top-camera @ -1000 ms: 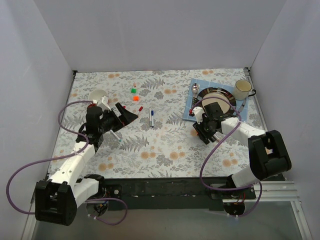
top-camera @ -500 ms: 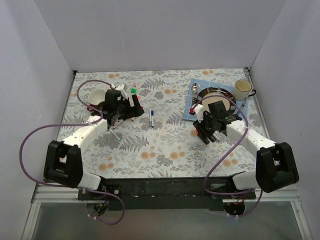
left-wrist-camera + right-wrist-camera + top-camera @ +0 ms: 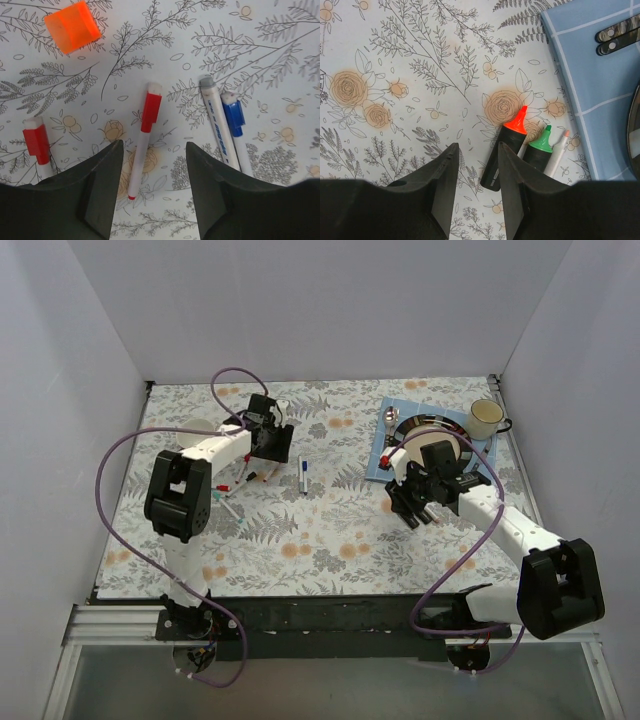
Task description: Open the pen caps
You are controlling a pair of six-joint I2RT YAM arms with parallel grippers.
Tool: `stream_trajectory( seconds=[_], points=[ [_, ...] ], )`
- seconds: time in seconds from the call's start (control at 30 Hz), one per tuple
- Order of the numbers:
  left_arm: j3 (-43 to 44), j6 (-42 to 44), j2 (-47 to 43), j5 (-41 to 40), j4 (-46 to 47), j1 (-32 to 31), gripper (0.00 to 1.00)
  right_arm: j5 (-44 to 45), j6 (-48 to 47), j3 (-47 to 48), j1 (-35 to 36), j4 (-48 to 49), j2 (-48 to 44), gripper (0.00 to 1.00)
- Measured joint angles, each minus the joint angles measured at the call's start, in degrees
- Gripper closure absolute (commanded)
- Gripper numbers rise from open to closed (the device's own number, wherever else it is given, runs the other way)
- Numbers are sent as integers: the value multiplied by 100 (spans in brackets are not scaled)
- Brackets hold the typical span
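Step in hand: approach to a capped pen, no cap pulled from it yet. The left gripper (image 3: 154, 150) is held low over the table (image 3: 250, 50), jaws apart and nothing clamped. A white pen (image 3: 137, 165) with its red cap (image 3: 151, 112) on lies between the fingers. A second red-capped pen (image 3: 37, 145) lies to one side, a blue-capped pen (image 3: 234, 116) to the other, and a loose orange cap (image 3: 72, 26) lies further off.

The right gripper (image 3: 478, 150) is likewise released and empty, beside an uncapped orange-tipped marker (image 3: 501, 160) and green-tipped marker (image 3: 540, 145).

Next move, as judged: the barrel is to be clamped below the cap, lifted, and the cap pulled by the other arm. Careful centring is called for, given the slim barrel.
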Motion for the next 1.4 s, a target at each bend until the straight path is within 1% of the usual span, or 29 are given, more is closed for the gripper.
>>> stream_trajectory(
  seconds=[0.1,0.23,0.3,0.57,0.9,1.03,1.07,1.13,1.27,1.3,1.33,1.4],
  points=[
    [374,192,391,-264,-264,-105,51,-52,-2,0,0,-31,0,55],
    [839,352,748,-518,-466,-188,57,-107,-2,0,0,-39,0,55],
    [1023,415,887,-603,-527,-223,58,-116,-2,0,0,-46,0,55],
    [1268,542,1069,-850,-785,-236,61,-118,-4,0,0,-50,0,55],
    [1410,584,1283,-852,-824,-240,64,-120,-2,0,0,-50,-2,55],
    [1434,584,1303,-839,-861,-254,70,-118,-2,0,0,-50,-4,55],
    [1469,584,1327,-831,-876,-260,76,-120,-2,0,0,-50,-9,55],
    [1534,584,1373,-811,-876,-264,80,-122,-2,0,0,-50,-37,55],
    [1576,577,1410,-763,-872,-264,93,-155,-2,0,0,-50,-107,55],
    [1576,579,1410,-745,-872,-264,98,-160,-2,0,0,-50,-109,55],
    [1576,579,1410,-737,-870,-264,100,-160,-2,0,0,-52,-109,55],
    [1552,553,1405,-710,-828,-264,100,-160,-2,0,0,-50,-109,55]
  ],
)
